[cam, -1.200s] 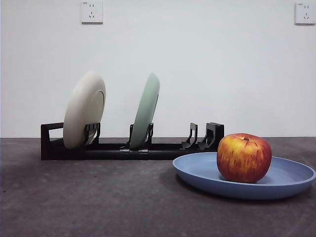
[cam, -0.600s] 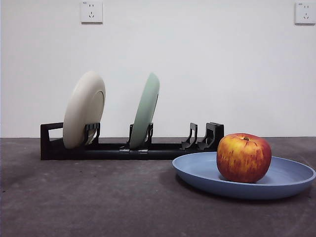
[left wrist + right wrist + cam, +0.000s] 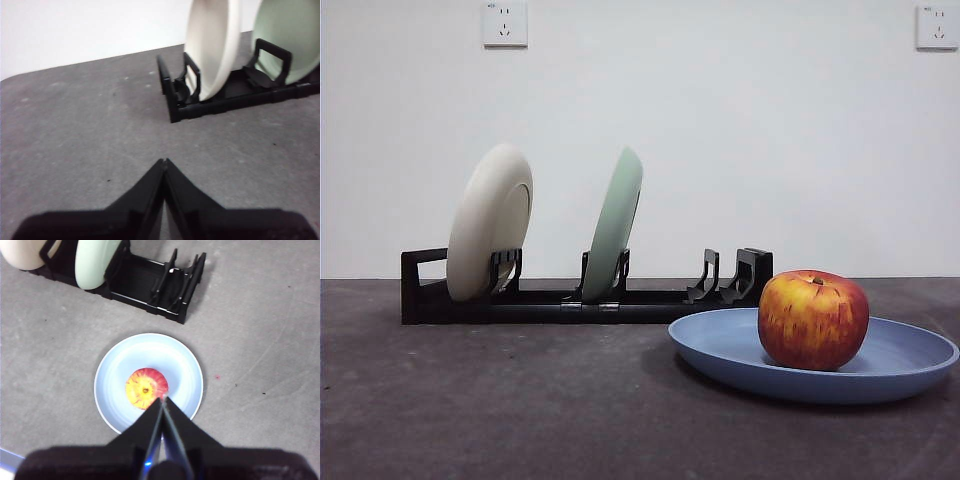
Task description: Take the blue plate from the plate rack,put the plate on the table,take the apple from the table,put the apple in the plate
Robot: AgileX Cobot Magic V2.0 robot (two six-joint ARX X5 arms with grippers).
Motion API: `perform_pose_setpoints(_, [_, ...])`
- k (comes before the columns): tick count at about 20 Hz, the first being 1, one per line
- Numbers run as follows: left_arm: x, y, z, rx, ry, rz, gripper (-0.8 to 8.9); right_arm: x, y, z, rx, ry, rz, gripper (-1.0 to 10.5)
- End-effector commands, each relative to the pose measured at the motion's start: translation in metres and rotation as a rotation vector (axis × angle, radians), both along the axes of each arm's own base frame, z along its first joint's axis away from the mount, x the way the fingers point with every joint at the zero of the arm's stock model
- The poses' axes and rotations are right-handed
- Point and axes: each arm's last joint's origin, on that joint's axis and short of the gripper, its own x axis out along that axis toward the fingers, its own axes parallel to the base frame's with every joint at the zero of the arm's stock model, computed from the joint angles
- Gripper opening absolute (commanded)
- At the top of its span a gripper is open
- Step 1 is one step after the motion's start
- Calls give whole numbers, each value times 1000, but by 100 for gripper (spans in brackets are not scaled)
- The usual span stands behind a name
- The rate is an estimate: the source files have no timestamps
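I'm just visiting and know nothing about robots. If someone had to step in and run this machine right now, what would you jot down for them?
Left gripper: shut, holding nothing, over bare table near the cream-white plate end of the plate rack.
Right gripper: shut, holding nothing, high above the apple.
Blue plate: out of the rack, flat on the table.
Apple: sitting in the blue plate, stem up.
Rack holds the cream-white plate and the pale green plate; the slots at its end nearest the blue plate stand vacant.
Done: plate out and set down, apple placed in it.
Left: nothing of the job that shows.
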Motion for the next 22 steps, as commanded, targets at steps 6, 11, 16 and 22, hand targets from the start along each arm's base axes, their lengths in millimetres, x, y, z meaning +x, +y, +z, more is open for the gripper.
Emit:
perform_pose_setpoints(6, [1, 1, -2, -61, 6, 35, -3, 1, 0, 1, -1, -9, -9, 6])
perform_pose_setpoints(11, [2, 1, -4, -61, 23, 36, -3, 0, 0, 1, -1, -8, -9, 6])
perform_pose_setpoints(16, [2, 1, -5, -61, 40, 36, -3, 0, 0, 1, -1, -8, -9, 6])
perform_pose_setpoints(22, [3, 1, -7, -61, 63, 37, -3, -6, -22, 15, -157, -233, 15, 6])
